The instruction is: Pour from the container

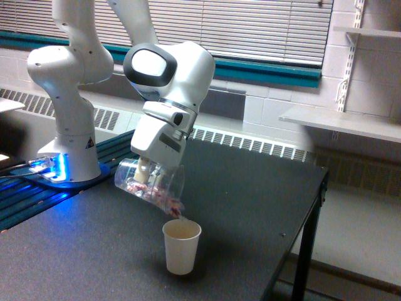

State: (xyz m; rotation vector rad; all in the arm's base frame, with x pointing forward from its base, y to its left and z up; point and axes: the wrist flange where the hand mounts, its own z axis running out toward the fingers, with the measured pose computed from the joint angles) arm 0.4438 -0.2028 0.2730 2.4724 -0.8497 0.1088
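exterior view: clear container [150, 184] tilted mouth-down above paper cup [182, 246]; pinkish bits at rim; fingers [145, 174] pinching container

Glossy white rounded arm [169, 75]; dark joint ring; blue-lit base [53, 168].

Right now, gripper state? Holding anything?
Gripper: jaws closed on the clear container, which is tipped with its mouth over the paper cup.

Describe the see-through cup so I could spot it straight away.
Find the big white robot arm over the dark table. Below it, its fingers grip the clear container, tilted mouth-down with pinkish bits inside. The white paper cup beneath stands upright and opaque.
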